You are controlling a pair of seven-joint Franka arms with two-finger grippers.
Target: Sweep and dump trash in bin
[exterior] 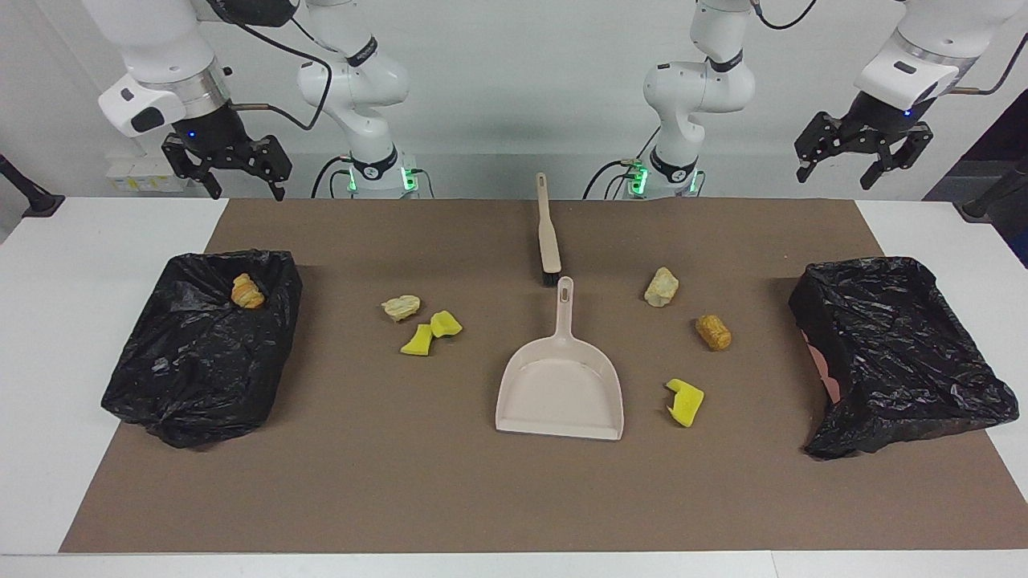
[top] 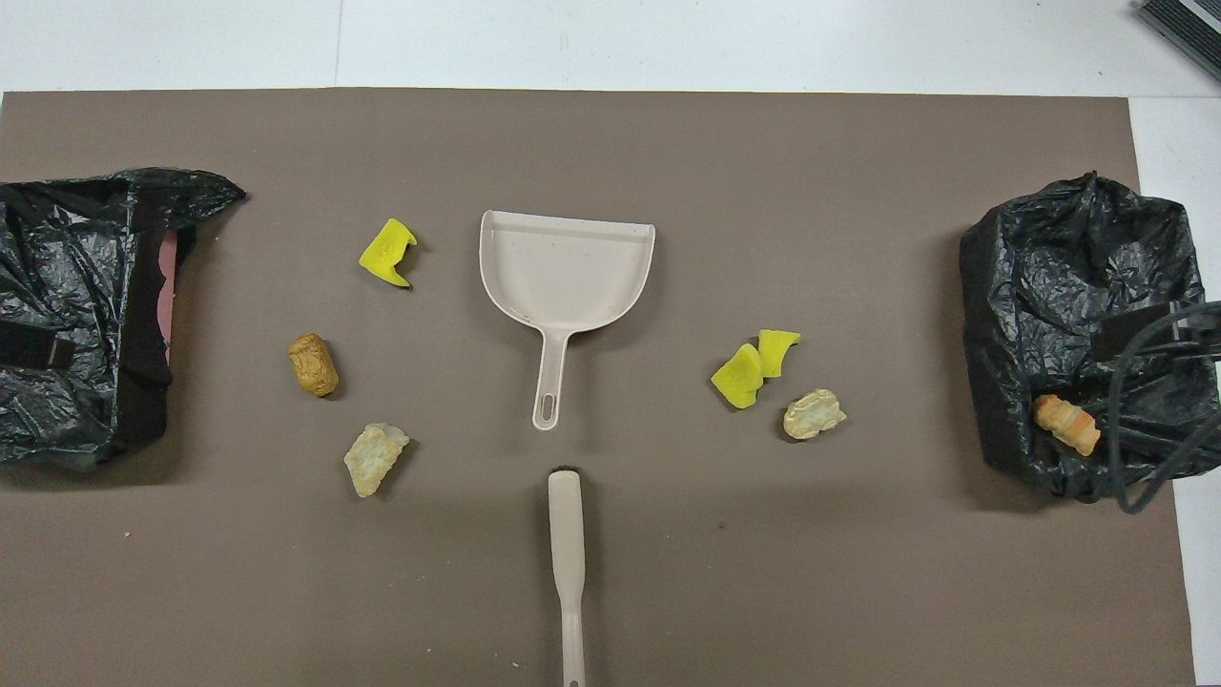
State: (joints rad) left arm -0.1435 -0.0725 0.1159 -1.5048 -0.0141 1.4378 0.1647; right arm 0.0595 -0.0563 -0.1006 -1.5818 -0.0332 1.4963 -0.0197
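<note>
Trash lies loose on the brown mat. Toward the right arm's end are a cream lump (exterior: 401,307) (top: 813,414) and two yellow sponge pieces (exterior: 418,341) (exterior: 446,323) (top: 737,377). Toward the left arm's end are a cream lump (exterior: 661,286) (top: 374,458), a brown lump (exterior: 714,331) (top: 313,364) and a yellow piece (exterior: 685,401) (top: 386,253). An orange lump (exterior: 247,291) (top: 1068,425) lies in the black-bagged bin (exterior: 201,361) (top: 1049,286) at the right arm's end. The right gripper (exterior: 247,186) and left gripper (exterior: 839,170) hang open and empty, high over the two black-bagged bins.
A beige dustpan (exterior: 560,393) (top: 568,267) lies mid-mat, its handle pointing toward the robots. A beige brush (exterior: 548,233) (top: 566,544) lies in line with it, nearer the robots. A second black-bagged bin (exterior: 891,353) (top: 76,315) stands at the left arm's end.
</note>
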